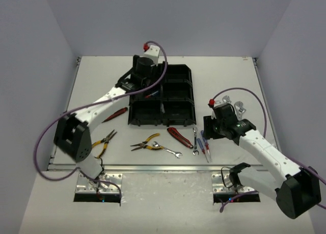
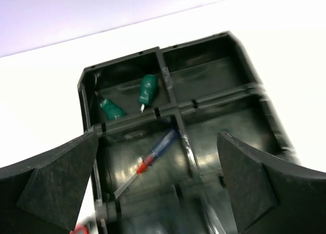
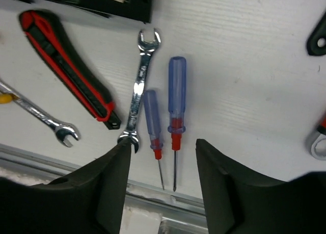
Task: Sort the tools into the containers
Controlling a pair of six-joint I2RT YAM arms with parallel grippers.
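Note:
The black organizer tray [image 1: 178,110] sits mid-table. My left gripper [image 1: 144,73] hangs open and empty over its left column. In the left wrist view the open gripper [image 2: 158,183] is above a blue screwdriver [image 2: 159,149] lying in a compartment, and two green-handled screwdrivers [image 2: 147,89] lie in the compartment beyond. My right gripper [image 1: 211,128] is open and empty above two blue screwdrivers [image 3: 177,99] and a silver wrench [image 3: 138,88] on the table. The red-black utility knife [image 3: 66,66] lies to their left.
On the table in front of the tray lie yellow pliers [image 1: 145,142], a second yellow pair [image 1: 104,141] and another wrench [image 1: 169,151], and to the left of the tray a second red-black utility knife. Silver tools [image 1: 233,104] lie at the right. The metal front edge rail [image 3: 153,193] is just below my right gripper.

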